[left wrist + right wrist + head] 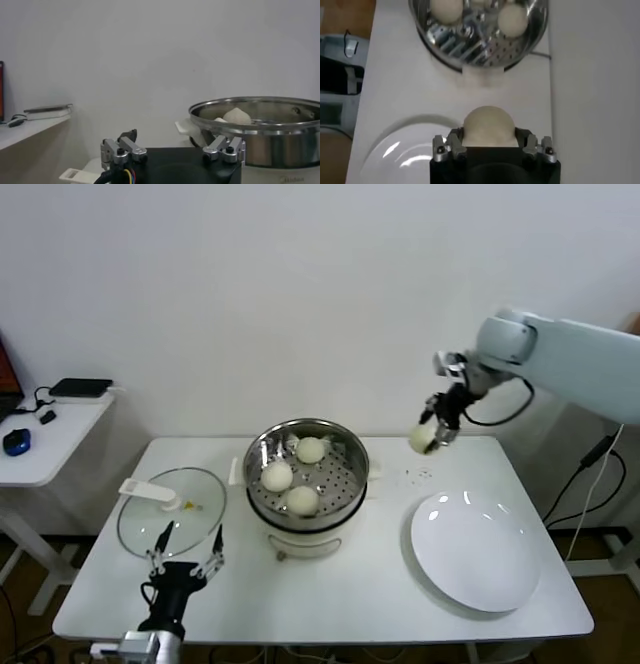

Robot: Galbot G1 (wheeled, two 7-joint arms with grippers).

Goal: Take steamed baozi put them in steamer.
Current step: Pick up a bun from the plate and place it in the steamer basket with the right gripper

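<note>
The steel steamer (pixel 352 456) stands at the table's middle on its white pot base and holds three white baozi (pixel 277 476) (pixel 311 450) (pixel 302 500). A fourth baozi (pixel 422 440) hangs in the air to the right of the steamer, above the table's back edge, with my right gripper (pixel 433 434) shut on it. In the right wrist view that baozi (pixel 488 125) sits between the two fingers (pixel 455 141), with the steamer (pixel 470 50) farther ahead. My left gripper (pixel 186 546) is parked open near the table's front left edge, beside the steamer (pixel 260 125).
A glass lid (pixel 195 514) with a white handle lies left of the steamer. A large white plate (pixel 475 549) lies at the front right, below the raised arm. A small side table (pixel 50 434) with a mouse and cables stands far left.
</note>
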